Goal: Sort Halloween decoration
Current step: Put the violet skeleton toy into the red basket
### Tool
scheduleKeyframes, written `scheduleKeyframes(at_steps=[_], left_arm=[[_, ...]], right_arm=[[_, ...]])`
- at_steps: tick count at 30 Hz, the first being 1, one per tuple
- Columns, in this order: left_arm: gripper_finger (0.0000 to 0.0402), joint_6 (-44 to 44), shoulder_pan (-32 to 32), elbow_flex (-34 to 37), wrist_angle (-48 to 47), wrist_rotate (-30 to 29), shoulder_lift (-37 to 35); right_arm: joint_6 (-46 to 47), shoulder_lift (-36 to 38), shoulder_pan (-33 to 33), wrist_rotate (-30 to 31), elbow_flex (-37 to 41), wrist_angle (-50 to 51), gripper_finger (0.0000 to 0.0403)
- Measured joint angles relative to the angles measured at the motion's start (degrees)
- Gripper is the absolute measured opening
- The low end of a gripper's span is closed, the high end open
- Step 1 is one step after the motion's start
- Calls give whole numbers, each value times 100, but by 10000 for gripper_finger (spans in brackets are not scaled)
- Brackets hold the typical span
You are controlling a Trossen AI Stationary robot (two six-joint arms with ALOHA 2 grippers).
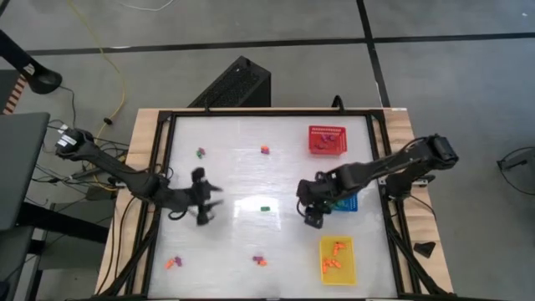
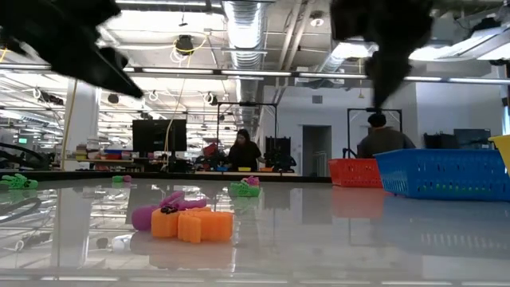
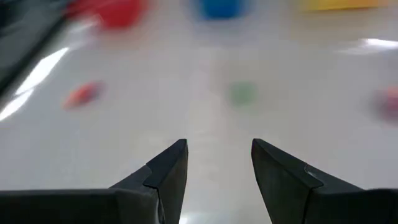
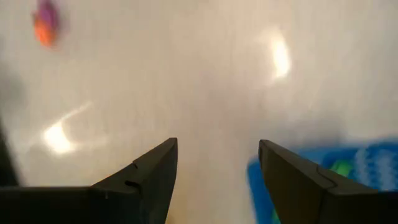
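Surface: glossy white table (image 1: 251, 242), workshop behind.
Sorted: orange plastic trinkets (image 1: 334, 255) in yellow mesh basket (image 1: 323, 269).
Left: green trinket (image 1: 264, 208) and others scattered loose.
Claws: left gripper (image 1: 213, 204), right gripper (image 1: 308, 206) both spread, empty.

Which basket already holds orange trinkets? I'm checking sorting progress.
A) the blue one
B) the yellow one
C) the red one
B: in the high view, orange trinkets lie inside the yellow basket at the table's near right, while no orange shows in the red basket.
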State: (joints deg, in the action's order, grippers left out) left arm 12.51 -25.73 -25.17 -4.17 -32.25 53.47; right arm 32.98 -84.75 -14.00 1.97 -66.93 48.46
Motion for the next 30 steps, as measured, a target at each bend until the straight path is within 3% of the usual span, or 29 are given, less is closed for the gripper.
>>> scheduleKeyframes(at_steps=[3, 6, 10, 14, 17, 19, 22, 27, 30], left_arm=[[169, 835, 391, 0, -864, -576, 57], [169, 1793, 904, 0, -1738, -371, 95], [169, 2082, 1281, -9, -1898, 1127, 93], [169, 2020, 1133, -218, -1814, 2602, 113], [169, 2315, 660, -265, -1726, 3315, 146], [169, 2629, 172, -348, -1394, 3481, 220], [169, 3127, -755, -575, -1205, 3310, 442], [169, 4006, -2239, -1450, -1338, 2767, 1384], [169, 4596, -2791, -2141, -2127, 2715, 2182]], right_arm=[[-190, 0, -334, 1076, 10, -746, 256], [-732, -4, -573, 1811, 178, -1696, 256], [-1544, -120, -698, 2213, 208, -2602, 256], [-2593, -217, -639, 2250, 209, -3543, 256], [-3308, -356, -553, 2259, 203, -4277, 256], [-3474, -448, -526, 2251, 207, -4491, 256], [-3457, -554, -502, 2216, 205, -4477, 256], [-3454, -637, -598, 2208, 207, -4428, 256], [-3452, -640, -642, 2197, 207, -4510, 256]])
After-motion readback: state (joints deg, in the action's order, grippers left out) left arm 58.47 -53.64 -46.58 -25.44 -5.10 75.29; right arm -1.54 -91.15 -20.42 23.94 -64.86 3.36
